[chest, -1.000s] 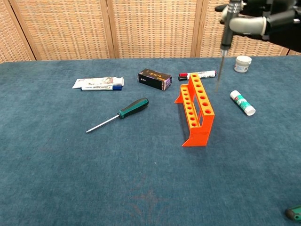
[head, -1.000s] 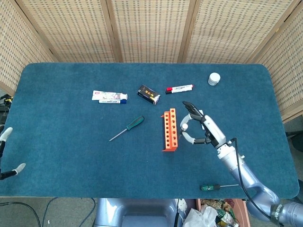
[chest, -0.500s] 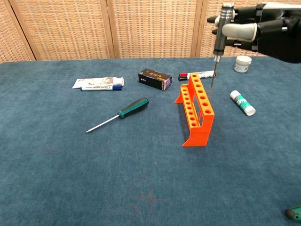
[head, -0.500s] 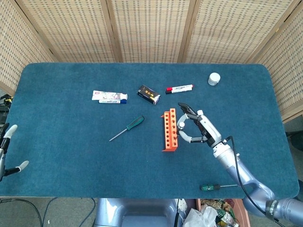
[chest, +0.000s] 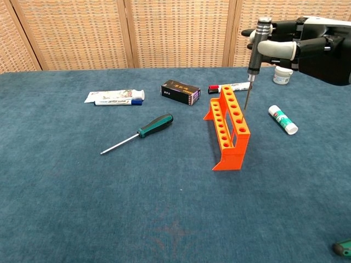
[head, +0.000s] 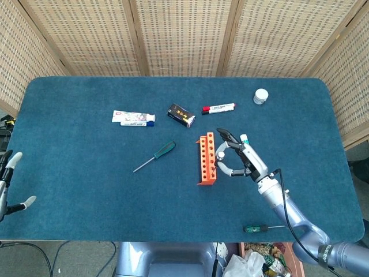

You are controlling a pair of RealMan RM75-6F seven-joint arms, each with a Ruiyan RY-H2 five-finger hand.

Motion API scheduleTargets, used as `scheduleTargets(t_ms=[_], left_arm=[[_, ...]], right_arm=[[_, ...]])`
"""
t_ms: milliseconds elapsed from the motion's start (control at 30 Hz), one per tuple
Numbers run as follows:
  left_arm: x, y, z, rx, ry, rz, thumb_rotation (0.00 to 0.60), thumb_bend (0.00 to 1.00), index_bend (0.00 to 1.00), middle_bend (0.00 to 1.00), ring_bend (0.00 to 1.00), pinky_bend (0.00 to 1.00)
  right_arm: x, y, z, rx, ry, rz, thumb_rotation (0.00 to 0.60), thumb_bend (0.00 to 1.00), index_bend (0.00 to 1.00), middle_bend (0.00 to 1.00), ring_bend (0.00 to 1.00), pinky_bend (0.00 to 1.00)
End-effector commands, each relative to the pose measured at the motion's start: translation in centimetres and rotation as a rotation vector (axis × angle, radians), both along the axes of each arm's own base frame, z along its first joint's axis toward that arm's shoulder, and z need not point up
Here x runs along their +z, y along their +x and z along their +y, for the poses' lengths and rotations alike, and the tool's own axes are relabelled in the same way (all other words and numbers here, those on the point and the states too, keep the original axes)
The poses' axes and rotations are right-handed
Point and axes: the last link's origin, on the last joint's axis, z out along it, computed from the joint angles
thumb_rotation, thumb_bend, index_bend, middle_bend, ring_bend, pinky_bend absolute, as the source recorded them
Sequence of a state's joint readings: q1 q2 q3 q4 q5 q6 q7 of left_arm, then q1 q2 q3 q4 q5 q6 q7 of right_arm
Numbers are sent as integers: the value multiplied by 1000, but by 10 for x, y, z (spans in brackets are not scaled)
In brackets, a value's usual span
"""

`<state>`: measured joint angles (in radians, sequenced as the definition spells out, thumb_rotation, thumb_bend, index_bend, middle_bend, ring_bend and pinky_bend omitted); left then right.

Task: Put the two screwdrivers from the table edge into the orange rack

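The orange rack (head: 206, 158) (chest: 228, 127) stands mid-table, its rows of holes facing up. My right hand (head: 237, 161) (chest: 305, 45) pinches a slim grey screwdriver (chest: 254, 53) upright, with the tip hanging just above the rack's far right holes. A green-handled screwdriver (head: 262, 228) (chest: 343, 249) lies at the table's front edge on the right. Another green-and-black screwdriver (head: 155, 156) (chest: 139, 133) lies left of the rack. My left hand (head: 7, 186) hangs off the table's left edge, fingers apart and holding nothing.
A toothpaste tube (head: 133, 118) (chest: 114, 97), a black box (head: 181, 115) (chest: 180, 92) and a red-capped marker (head: 218, 108) (chest: 230, 86) lie behind the rack. A white jar (head: 260, 96) (chest: 283, 74) and a glue stick (chest: 283, 119) are to its right.
My right hand has carried the grey screwdriver left and down, from beside the rack to just over its far right holes. The left hand has shifted only slightly.
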<state>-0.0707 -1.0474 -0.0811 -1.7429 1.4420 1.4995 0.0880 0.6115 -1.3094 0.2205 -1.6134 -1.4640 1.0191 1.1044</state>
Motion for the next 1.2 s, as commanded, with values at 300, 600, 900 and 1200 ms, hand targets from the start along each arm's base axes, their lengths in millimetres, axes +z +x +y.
scheduleTargets(t_ms=[300, 600, 900, 1200], left_arm=[[-1, 0, 0, 2, -5, 1, 600, 0, 0, 0, 0, 0], [-2, 0, 0, 2, -6, 3, 600, 0, 0, 0, 0, 0], [-2, 0, 0, 3, -6, 4, 600, 0, 0, 0, 0, 0], [-2, 0, 0, 4, -8, 3, 600, 0, 0, 0, 0, 0]], right_arm=[[-3, -3, 1, -5, -6, 14, 600, 442, 605, 38, 0, 0], [-5, -8, 2, -13, -10, 24, 600, 442, 605, 38, 0, 0], [-9, -9, 3, -7, -1, 25, 600, 443, 605, 38, 0, 0], [-17, -16, 5, 6, -1, 56, 600, 443, 611, 38, 0, 0]])
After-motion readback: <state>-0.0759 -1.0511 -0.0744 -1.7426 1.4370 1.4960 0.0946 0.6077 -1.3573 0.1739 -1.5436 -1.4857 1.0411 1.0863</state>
